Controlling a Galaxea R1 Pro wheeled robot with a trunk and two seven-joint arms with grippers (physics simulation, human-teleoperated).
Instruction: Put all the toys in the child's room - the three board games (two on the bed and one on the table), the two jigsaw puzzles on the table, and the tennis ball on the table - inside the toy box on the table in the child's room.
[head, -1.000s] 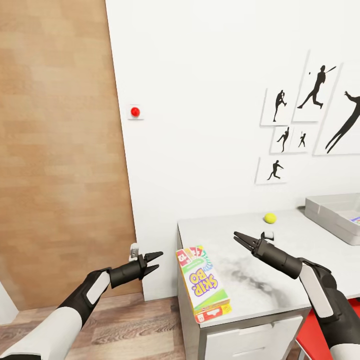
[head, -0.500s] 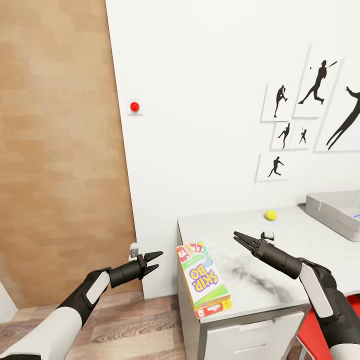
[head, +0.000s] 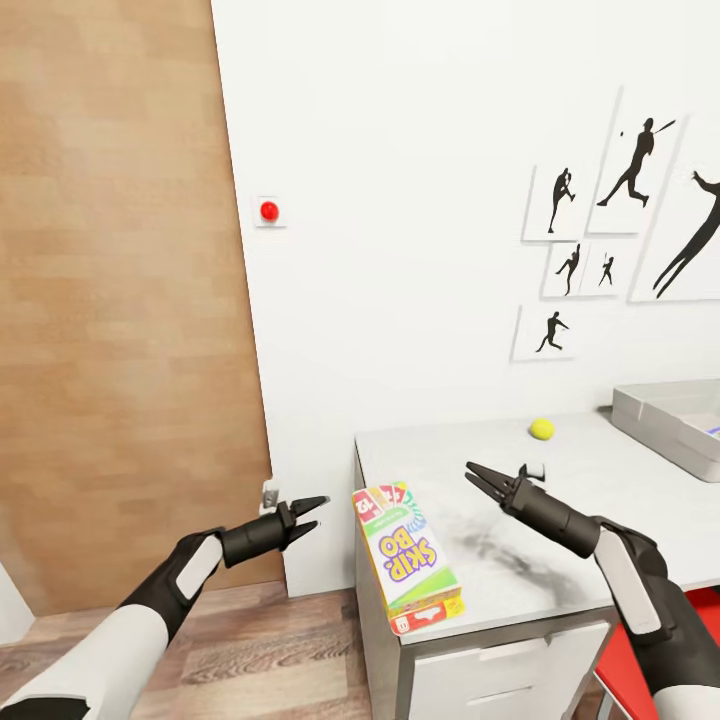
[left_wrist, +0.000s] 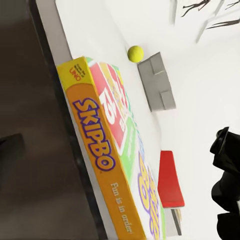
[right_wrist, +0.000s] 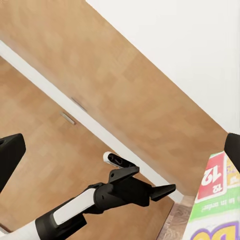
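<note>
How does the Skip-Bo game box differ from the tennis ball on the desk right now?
The Skip-Bo box is a flat, multicoloured rectangle; the tennis ball is a small, plain yellow-green sphere. The box lies at the desk's front left corner, just short of the front edge; the ball sits far back near the wall, well inside the top. The box is nearer both grippers. Both rest on the desk, outside the toy box.

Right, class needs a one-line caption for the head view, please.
Both open grippers, left and right, flank a Skip-Bo box on the desk corner; tennis ball and toy box beyond.
</note>
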